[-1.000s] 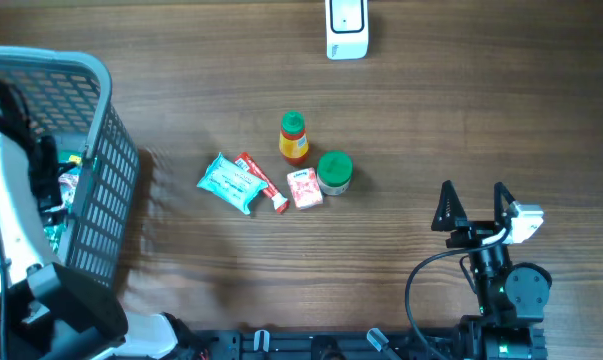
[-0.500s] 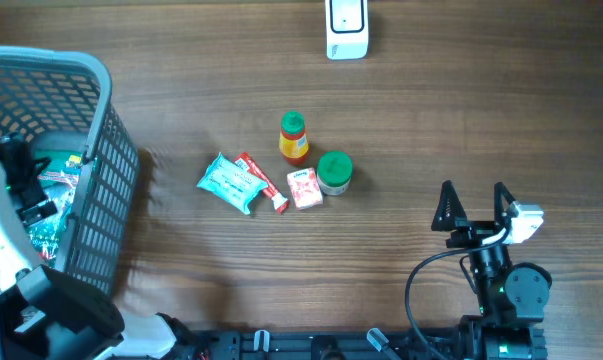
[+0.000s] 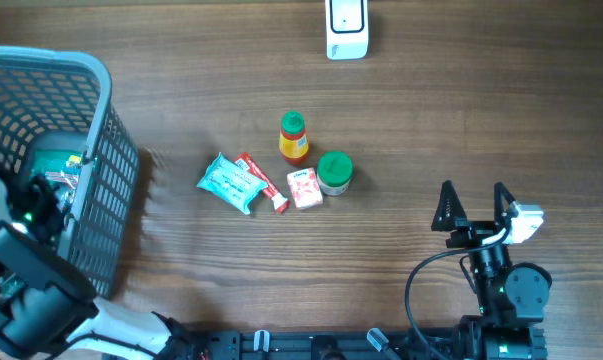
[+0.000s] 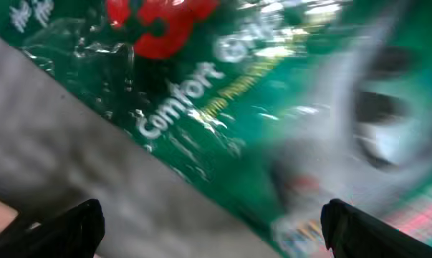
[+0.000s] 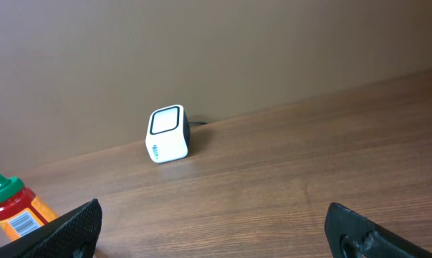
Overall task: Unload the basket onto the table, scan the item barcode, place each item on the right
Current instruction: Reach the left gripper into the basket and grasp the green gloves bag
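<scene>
Wood table (image 3: 461, 110): left gripper (image 4: 212, 228) spread inside basket (image 3: 106, 170), right gripper (image 3: 473, 210) spread, low

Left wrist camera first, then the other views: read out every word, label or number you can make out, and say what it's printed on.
"Comfort": white letters on the green packet, left wrist view.
Rest of that packet's print: too blurred to read.
Orange bottle label, right wrist view: too small to read.
Scanner: no readable text.
Pale blue packet, overhead view: too small to read.
</scene>
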Motion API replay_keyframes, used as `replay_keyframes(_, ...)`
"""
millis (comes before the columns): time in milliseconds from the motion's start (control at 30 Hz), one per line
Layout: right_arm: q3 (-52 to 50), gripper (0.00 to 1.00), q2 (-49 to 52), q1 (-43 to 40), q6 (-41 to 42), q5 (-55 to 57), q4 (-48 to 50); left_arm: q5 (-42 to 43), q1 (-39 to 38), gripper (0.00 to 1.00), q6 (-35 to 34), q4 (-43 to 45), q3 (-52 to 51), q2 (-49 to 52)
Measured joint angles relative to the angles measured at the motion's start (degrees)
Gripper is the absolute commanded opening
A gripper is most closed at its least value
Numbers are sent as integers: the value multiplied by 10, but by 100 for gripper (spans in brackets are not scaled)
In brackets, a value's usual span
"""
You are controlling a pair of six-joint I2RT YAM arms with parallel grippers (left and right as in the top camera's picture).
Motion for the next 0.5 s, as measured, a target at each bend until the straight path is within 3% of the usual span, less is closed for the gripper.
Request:
replay_keyframes(133, 0, 100, 0, 0, 0, 0, 0, 2, 0, 100, -7, 85, -73, 0)
replay_keyframes(200, 0, 100, 0, 0, 0, 0, 0, -2, 0, 89, -7, 127, -97, -14)
replay_keyframes(233, 0, 100, 0, 0, 0, 0, 0, -5, -1, 68, -9, 134, -103, -19)
replay_keyframes(267, 0, 100, 0, 0, 0, 0, 0, -11, -2, 39, -8, 143, -114, -26)
replay_keyframes(333, 0, 100, 0, 0, 0, 0, 0, -24, -2, 4, -11, 153, -123, -32)
replay_keyframes(500, 0, 100, 0, 0, 0, 0, 0, -44, -4, 4, -8, 176, -123, -32)
